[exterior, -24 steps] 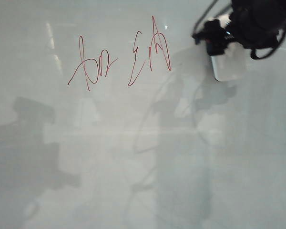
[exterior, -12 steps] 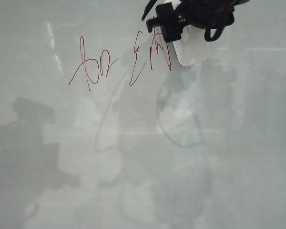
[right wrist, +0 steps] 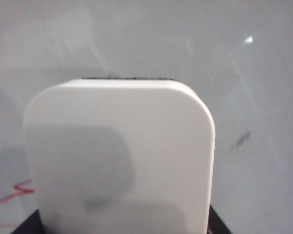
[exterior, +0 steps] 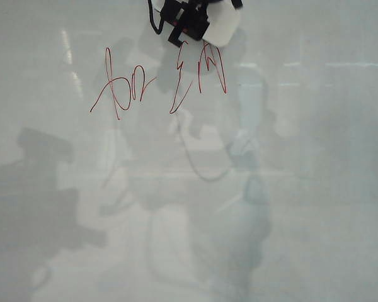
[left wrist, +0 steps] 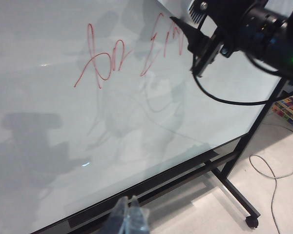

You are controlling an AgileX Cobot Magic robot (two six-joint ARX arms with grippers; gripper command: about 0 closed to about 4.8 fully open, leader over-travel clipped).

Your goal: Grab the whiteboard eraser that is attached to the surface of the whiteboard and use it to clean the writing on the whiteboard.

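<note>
The whiteboard (exterior: 315,189) fills the exterior view. The red writing stands near its top in two groups, a left one (exterior: 123,85) and a right one (exterior: 201,72); both also show in the left wrist view, with the left group (left wrist: 105,58) the clearer. My right gripper (exterior: 195,24) is shut on the whiteboard eraser (exterior: 222,26), a white rounded pad, just above the right group at the view's top edge. In the right wrist view the eraser (right wrist: 119,156) hides the jaws. My left gripper (left wrist: 129,217) hangs shut below the board's lower edge, holding nothing.
The board rests on a black wheeled stand (left wrist: 251,222). A grey cable (left wrist: 273,170) lies on the floor beside it, and a coloured mat (left wrist: 290,107) is further off. The right arm's black body and cable (left wrist: 244,34) hang in front of the board.
My right gripper has carried the eraser leftwards and up, from right of the writing to just above the right group, and the wrist has rolled. The left arm has kept still.
</note>
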